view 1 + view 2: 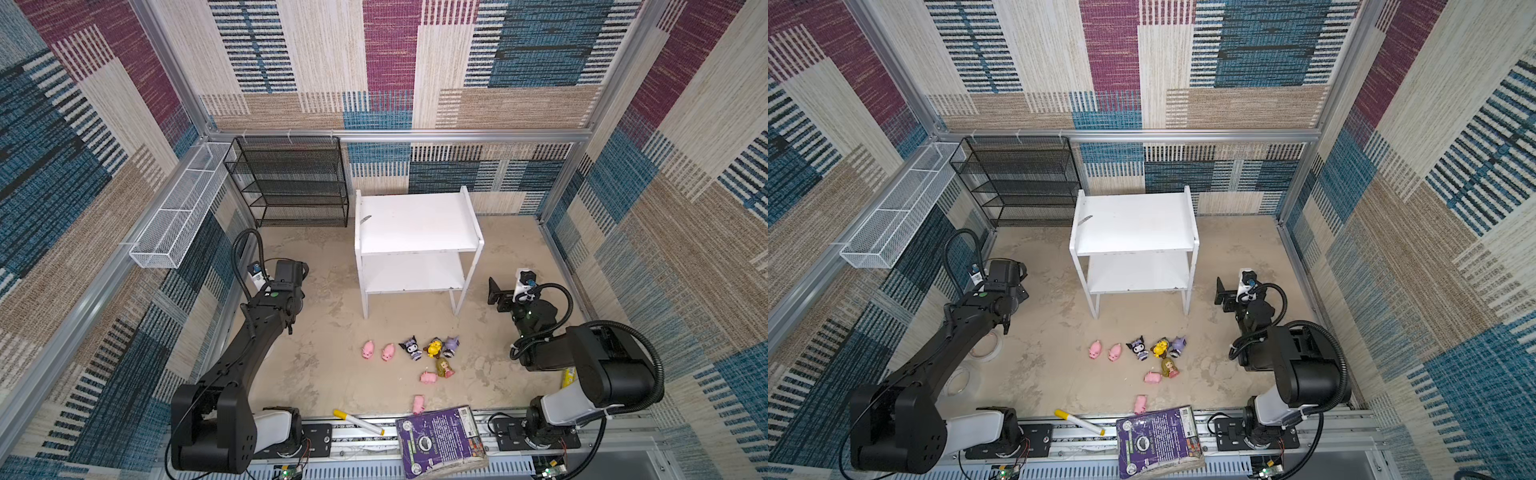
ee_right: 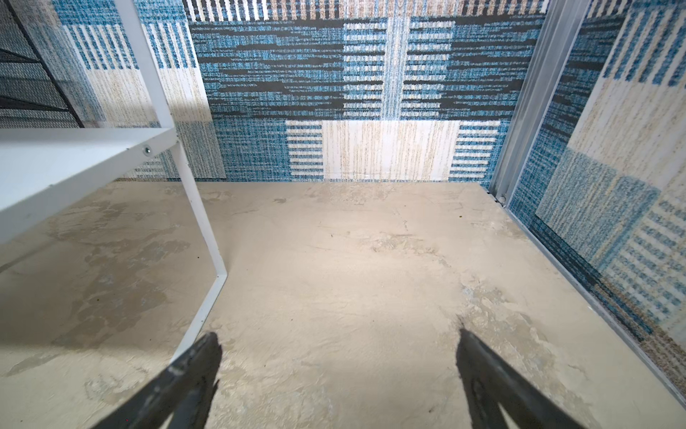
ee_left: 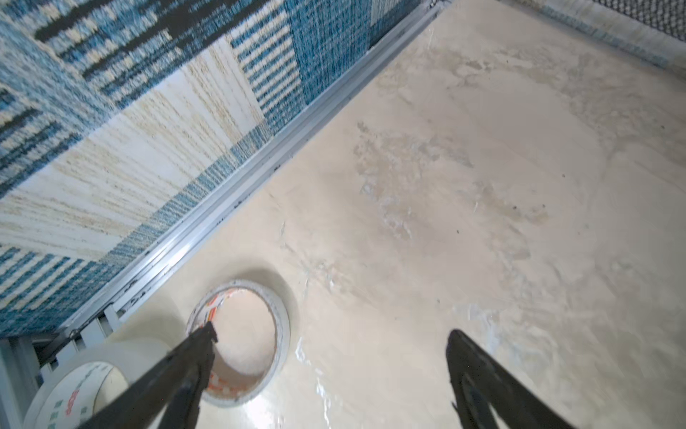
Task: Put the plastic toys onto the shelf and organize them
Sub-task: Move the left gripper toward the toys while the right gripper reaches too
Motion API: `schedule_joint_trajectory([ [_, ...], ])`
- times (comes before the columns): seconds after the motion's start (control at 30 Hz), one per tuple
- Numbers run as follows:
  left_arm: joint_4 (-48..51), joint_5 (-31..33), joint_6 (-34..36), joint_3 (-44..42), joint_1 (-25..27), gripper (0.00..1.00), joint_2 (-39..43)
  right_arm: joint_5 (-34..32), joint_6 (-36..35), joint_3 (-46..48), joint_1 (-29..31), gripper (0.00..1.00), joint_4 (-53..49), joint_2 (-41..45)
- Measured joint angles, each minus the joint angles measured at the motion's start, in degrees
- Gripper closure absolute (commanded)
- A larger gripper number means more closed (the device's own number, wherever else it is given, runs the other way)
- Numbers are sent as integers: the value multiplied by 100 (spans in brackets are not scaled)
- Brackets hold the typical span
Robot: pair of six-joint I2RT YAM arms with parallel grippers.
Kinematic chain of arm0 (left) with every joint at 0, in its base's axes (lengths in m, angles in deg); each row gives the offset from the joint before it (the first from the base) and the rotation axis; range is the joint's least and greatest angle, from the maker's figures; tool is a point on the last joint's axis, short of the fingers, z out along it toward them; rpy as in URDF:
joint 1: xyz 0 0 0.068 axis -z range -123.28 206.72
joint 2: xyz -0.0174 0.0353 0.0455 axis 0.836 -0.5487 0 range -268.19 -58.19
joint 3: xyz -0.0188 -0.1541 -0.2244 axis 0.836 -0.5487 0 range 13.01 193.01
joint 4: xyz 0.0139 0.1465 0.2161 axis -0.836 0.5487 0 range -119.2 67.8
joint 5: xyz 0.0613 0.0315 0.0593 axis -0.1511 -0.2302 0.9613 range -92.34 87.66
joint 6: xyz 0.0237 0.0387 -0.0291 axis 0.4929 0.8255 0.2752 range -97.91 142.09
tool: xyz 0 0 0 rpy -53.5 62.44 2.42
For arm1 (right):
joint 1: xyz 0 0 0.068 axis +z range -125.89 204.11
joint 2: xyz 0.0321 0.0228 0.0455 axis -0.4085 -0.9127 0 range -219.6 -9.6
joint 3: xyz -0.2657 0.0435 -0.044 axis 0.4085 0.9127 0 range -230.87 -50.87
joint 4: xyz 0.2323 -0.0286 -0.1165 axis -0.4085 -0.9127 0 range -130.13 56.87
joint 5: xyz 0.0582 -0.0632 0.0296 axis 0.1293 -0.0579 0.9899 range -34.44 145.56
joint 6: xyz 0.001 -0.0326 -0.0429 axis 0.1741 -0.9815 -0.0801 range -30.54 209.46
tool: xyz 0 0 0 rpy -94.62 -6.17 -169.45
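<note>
Nearest of all, well in front of the white two-tier shelf (image 1: 415, 224) with flat boards and thin legs, a worn purple paperback book (image 1: 440, 440) lies on the metal base rail. A white marker with a yellow cap (image 1: 358, 422) lies slantwise to the book's left.

Just past the book's far edge lies a pink plastic pig (image 1: 418, 404), the toy farthest from the shelf. Closer to the shelf, a second pink pig (image 1: 429, 377) lies just beside a blonde girl figurine (image 1: 444, 368).

Then comes a rough row ahead of the shelf's front legs. A third pink pig (image 1: 368, 349) and a fourth pink pig (image 1: 388, 352) lie side by side. A black-purple eared figurine (image 1: 411, 348), a yellow figurine (image 1: 434, 347) and a lilac eared figurine (image 1: 451, 346) crowd together. All eight plastic toys rest on the mottled beige floor (image 1: 324, 386), apart from the shelf.

Well to the shelf's left, the left gripper (image 3: 332, 332) hangs over the floor, jaws spread wide with nothing between them. In the wrist view one finger (image 3: 193, 356) crosses a clear tape roll (image 3: 284, 327); contact cannot be told. A white tape roll (image 3: 85, 371) lies just beside it.

Just right of the shelf's front right leg, the right gripper (image 2: 337, 336) is likewise spread wide and empty above bare floor.

Behind the shelf's left side a black wire-mesh rack (image 1: 291, 183) stands against the back wall. Farther left, a long white wire basket (image 1: 174, 208) hangs on the side wall.
</note>
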Motion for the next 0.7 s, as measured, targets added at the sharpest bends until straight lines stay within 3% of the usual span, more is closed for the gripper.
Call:
schedule_joint_trajectory([
  [0.1, 350, -507, -107, -133, 76, 2, 494, 55, 0, -50, -17, 0, -120, 59],
  [0.27, 730, -1475, -146, -365, 269, 2, 1036, -151, 129, -1340, -17, 0, -1698, 378],
  [0.43, 1056, -2179, -142, -398, 866, 2, 1095, -721, 719, -2061, -17, 0, -3733, 680],
  [0.6, 1318, -2481, -140, -457, 1453, 2, 1174, -1202, 1615, -2741, 2, 0, -5912, 962],
  [0.7, 1464, -2625, -149, -601, 1718, 2, 1311, -1298, 2094, -2697, 177, 0, -7031, 1355],
])
